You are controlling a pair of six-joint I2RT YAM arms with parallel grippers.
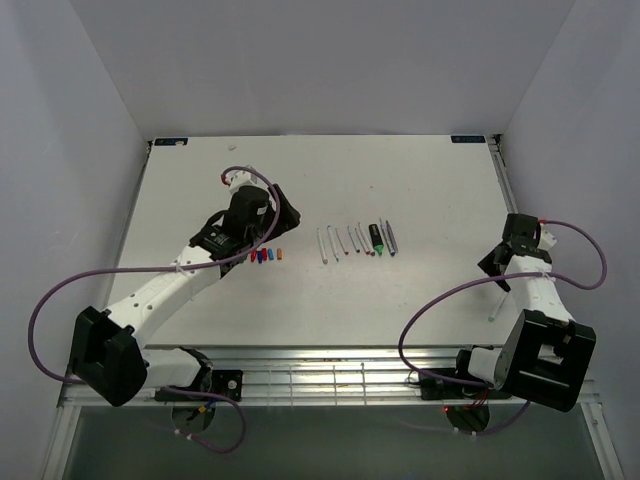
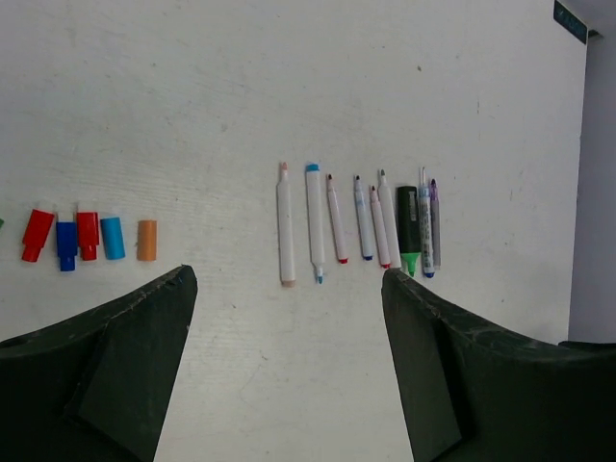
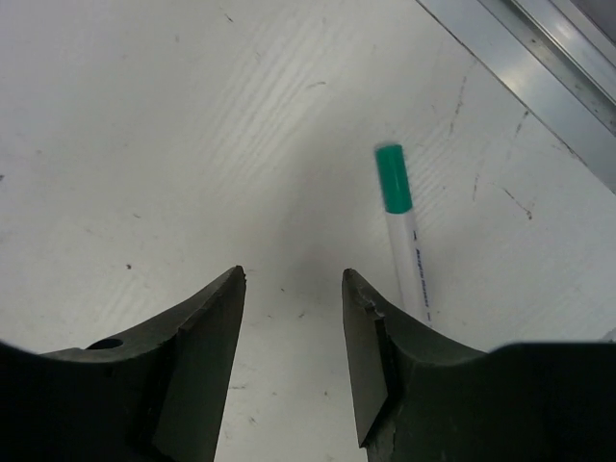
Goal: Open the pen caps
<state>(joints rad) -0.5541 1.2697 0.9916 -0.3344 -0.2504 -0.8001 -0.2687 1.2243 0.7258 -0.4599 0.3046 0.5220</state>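
Left wrist view: pen caps (image 2: 88,234) lie in a row on the table (image 2: 192,96), left of the lined-up pens (image 2: 315,221); my left gripper (image 2: 287,279) hovers above, jaws wide apart, empty. My right gripper (image 3: 294,274), jaws apart, is beside a green-capped pen (image 3: 406,241)

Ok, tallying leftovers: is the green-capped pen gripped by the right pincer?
No, the green-capped pen lies on the table beside the open, empty right pincer.

legible text: none | green-capped pen (image 3: 405,245): line of small dark print along its white barrel, too fine to read | bench (image 1: 400,180) far edge: left teal sticker (image 1: 172,141) and right teal sticker (image 1: 467,138), pale marks on both, too small to read
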